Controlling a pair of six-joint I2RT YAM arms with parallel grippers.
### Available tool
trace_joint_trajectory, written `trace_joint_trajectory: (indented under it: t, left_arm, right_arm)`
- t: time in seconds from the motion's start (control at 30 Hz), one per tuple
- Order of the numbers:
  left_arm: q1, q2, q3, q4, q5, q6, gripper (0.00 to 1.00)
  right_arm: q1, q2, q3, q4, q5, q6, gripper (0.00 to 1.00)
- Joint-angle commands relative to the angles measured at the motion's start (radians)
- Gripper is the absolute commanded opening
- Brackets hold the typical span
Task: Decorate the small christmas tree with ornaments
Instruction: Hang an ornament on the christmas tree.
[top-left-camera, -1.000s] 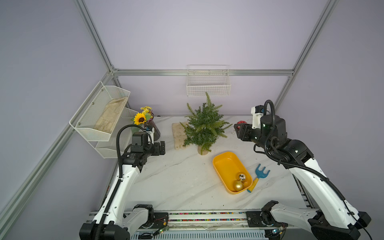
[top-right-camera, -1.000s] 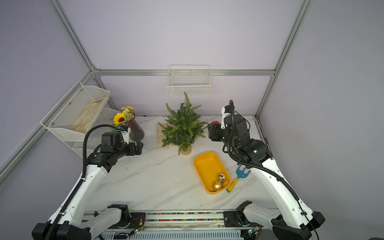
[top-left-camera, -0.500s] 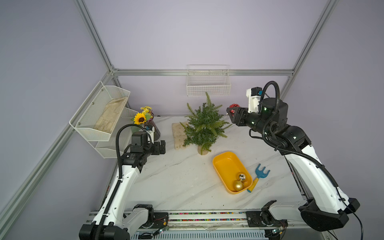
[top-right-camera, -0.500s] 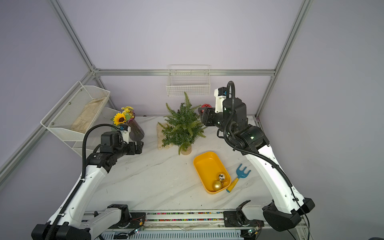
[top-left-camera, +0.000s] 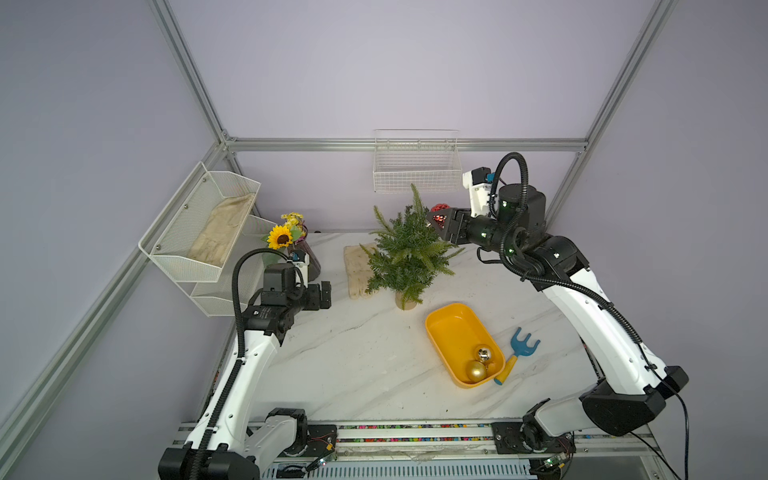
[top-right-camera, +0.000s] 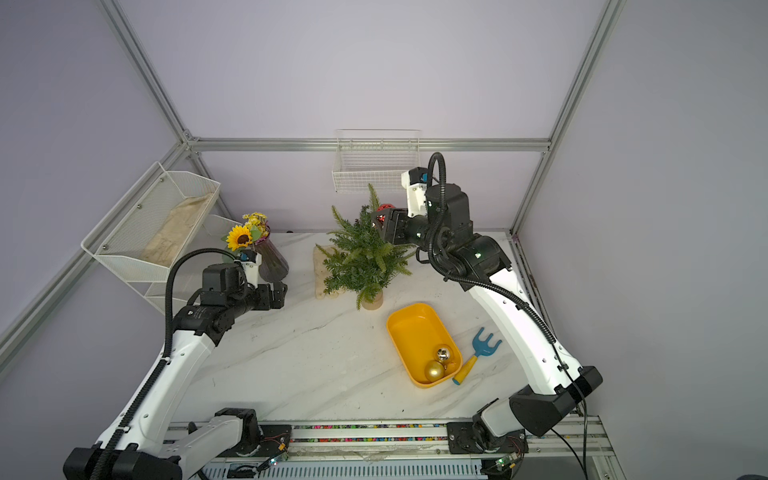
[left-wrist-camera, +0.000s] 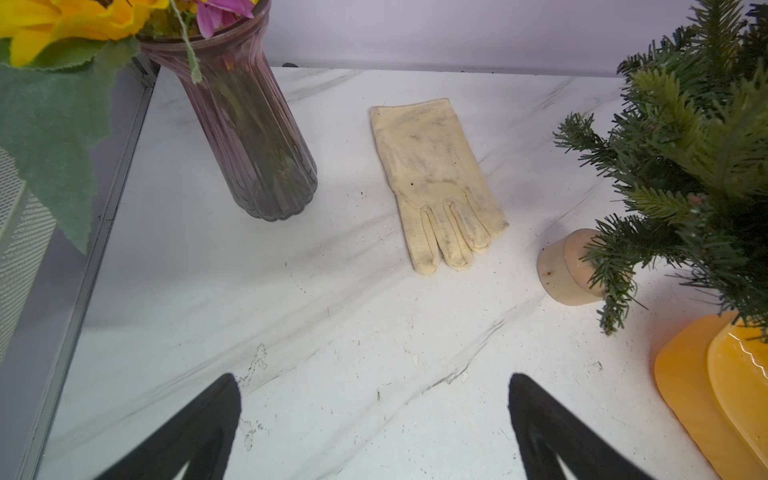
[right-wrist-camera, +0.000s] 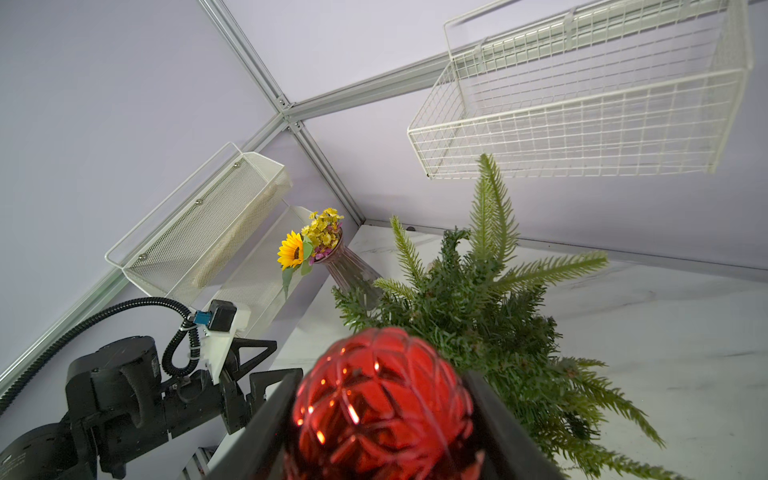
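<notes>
Nearest me, the matte gold ball (top-left-camera: 476, 371) and the mirrored ball (top-left-camera: 483, 354) lie in the yellow tray (top-left-camera: 446, 332) on the worktop (top-left-camera: 353, 353), farther back my left end effector (top-left-camera: 325, 294) hangs released and empty, and my right end effector (top-left-camera: 436, 220) clenches the red faceted ball (right-wrist-camera: 382, 407) just beside the upper branches of the small christmas tree (top-left-camera: 409, 253), which stands upright mid-worktop.

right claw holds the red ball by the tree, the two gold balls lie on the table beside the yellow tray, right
No: the matte gold ball and shiny gold ball lie inside the yellow tray, as both top views show. The right claw does hold the red ball by the tree.
</notes>
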Motion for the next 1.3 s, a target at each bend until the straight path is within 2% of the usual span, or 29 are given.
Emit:
trace_joint_trajectory:
  t: [0.0, 0.3, 0.83, 1.27]
  left_arm:
    - [-0.007, -0.02, -0.032, 0.033, 0.0, 0.032, 1.0]
    - [-0.007, -0.023, -0.034, 0.034, -0.003, 0.035, 1.0]
    - [-0.008, -0.031, -0.035, 0.034, -0.01, 0.037, 1.0]
    - [-0.007, -0.03, -0.035, 0.034, -0.01, 0.04, 1.0]
  right_arm:
    - [0.01, 0.005, 0.021, 0.044, -0.041, 0.007, 0.52]
    - [0.02, 0.033, 0.024, 0.06, -0.075, 0.012, 0.52]
    - [0.044, -0.002, 0.016, 0.108, -0.108, 0.019, 0.52]
    - [0.046, 0.036, -0.002, 0.081, -0.038, -0.003, 0.52]
